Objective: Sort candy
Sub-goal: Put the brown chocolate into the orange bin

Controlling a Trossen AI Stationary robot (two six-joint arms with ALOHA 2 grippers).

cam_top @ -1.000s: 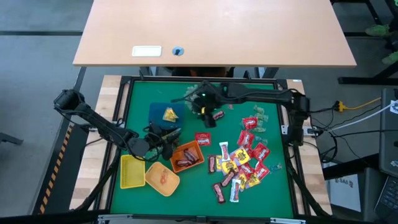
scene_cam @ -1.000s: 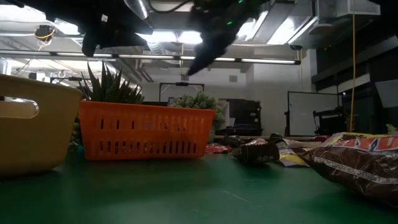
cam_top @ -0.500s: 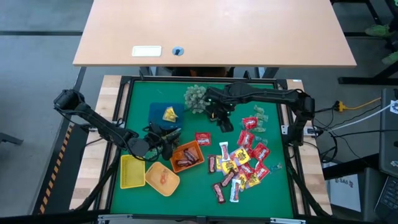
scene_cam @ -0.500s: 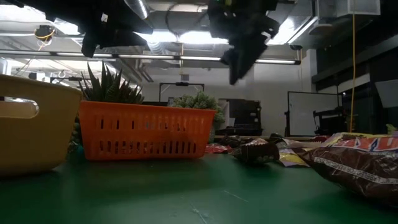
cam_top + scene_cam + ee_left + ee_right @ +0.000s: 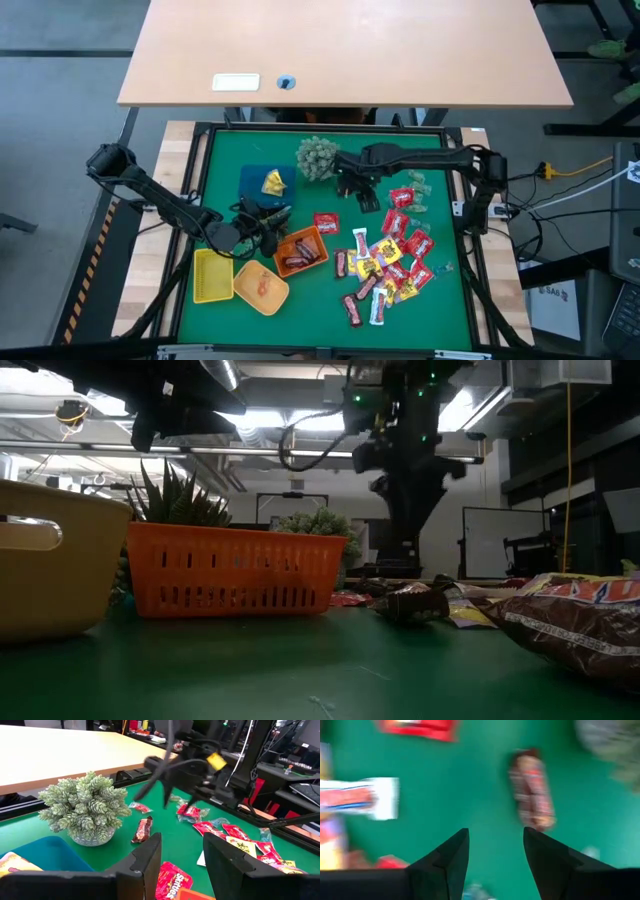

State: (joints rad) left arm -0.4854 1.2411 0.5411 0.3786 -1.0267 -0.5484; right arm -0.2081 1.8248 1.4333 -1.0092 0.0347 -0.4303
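Right gripper (image 5: pixel 492 865) with fingers spread, nothing between them, hovering over green mat near a dark brown bar (image 5: pixel 532 791) that lies flat just beside the spiky plant ball (image 5: pixel 317 156). Left gripper (image 5: pixel 182 857) also spread and empty — parked above the orange tray (image 5: pixel 301 250), next to blue tray (image 5: pixel 262 184) w/ a yellow packet (image 5: pixel 272 183) inside. Rest of candy pile (image 5: pixel 391 260) — red, yellow, brown wrappers — scattered on right half of mat, well apart from yellow tray (image 5: pixel 211 276) and round tan bowl (image 5: pixel 262 287) at front left.
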